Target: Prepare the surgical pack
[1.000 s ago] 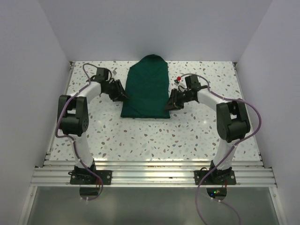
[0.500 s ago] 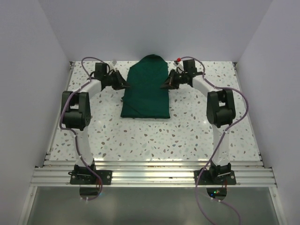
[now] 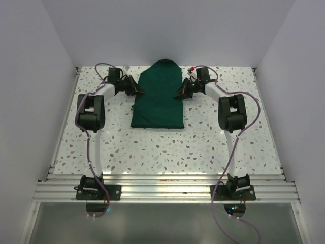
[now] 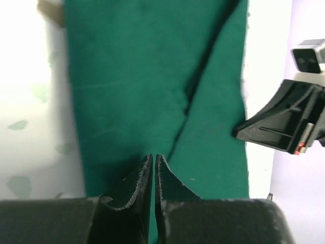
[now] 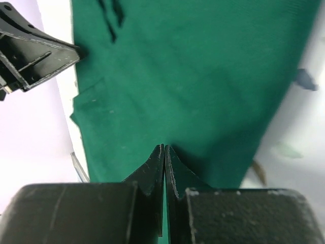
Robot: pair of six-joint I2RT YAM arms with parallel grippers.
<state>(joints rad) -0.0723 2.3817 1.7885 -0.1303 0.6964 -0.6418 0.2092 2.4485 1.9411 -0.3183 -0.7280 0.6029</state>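
Note:
The surgical pack (image 3: 158, 96) is a folded dark green bundle lying lengthwise at the back middle of the speckled table (image 3: 203, 147). Its far end is rounded. No tray, instruments or pads show. My left gripper (image 3: 140, 91) is shut, with its tips at the pack's left edge. In the left wrist view (image 4: 154, 158) the tips sit over the green cloth (image 4: 132, 76) beside a diagonal fold. My right gripper (image 3: 176, 94) is shut at the pack's right edge. In the right wrist view (image 5: 164, 148) the tips lie over the cloth (image 5: 193, 66). Neither gripper visibly pinches cloth.
White walls close in the table on the left, right and back. An aluminium rail (image 3: 162, 190) runs along the near edge by the arm bases. The other gripper shows at the edge of each wrist view, the right one (image 4: 284, 122) and the left one (image 5: 35, 51).
Both grippers have moved from the nearer part of the pack's sides to about their middle, and both arms are stretched out more. The pack has kept its shape and place.

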